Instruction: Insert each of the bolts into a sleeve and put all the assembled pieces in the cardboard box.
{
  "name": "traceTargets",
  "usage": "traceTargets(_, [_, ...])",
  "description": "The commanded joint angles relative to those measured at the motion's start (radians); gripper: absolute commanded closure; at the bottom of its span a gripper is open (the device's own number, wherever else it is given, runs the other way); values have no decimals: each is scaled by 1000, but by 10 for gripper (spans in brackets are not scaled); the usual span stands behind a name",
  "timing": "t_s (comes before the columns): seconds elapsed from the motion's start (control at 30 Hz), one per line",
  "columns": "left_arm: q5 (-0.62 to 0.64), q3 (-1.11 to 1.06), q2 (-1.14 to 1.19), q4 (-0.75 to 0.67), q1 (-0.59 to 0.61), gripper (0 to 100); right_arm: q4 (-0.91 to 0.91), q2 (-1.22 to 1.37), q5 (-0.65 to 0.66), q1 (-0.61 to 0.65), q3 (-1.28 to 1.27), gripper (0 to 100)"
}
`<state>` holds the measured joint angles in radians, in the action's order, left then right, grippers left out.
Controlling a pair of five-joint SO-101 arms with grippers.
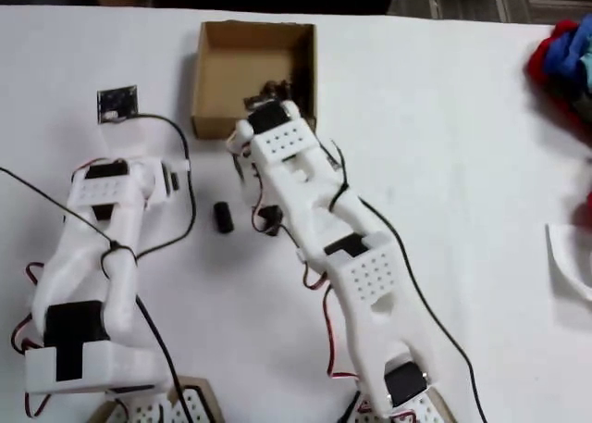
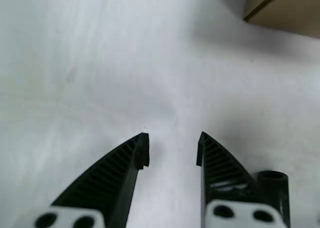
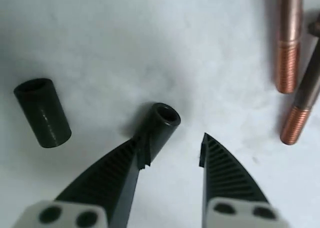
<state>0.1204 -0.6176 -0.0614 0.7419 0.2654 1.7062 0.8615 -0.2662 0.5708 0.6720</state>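
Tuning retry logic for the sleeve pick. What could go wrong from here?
1. The right gripper is open, but the nearer sleeve sits by one finger, off centre rather than between the two. Closing may nudge or roll it away instead of gripping it.
2. The bolts lie close together, so taking one could drag the other.

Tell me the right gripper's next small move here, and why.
Probably nudge the right gripper sideways until the nearer sleeve sits midway between its fingers, then close. Its jaws stand open and hold nothing, and that sleeve lies by one fingertip, off centre in the gap. The two bolts lie apart from it, not yet inserted.
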Motion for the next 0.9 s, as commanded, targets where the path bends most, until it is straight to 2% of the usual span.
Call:
traceTargets(0.0, [6,10,-9,-14,5,827,-18,36,-12,8,0,843])
traceTargets(0.53, [6,10,-9,-14,5,827,-38,93,-5,1,0,845])
traceTargets(0.77, [6,10,-11,-14,5,827,19,93,-2,1,-2,844])
traceTargets(0.87, [6,12,-11,-14,5,827,42,93,100,1,-2,844])
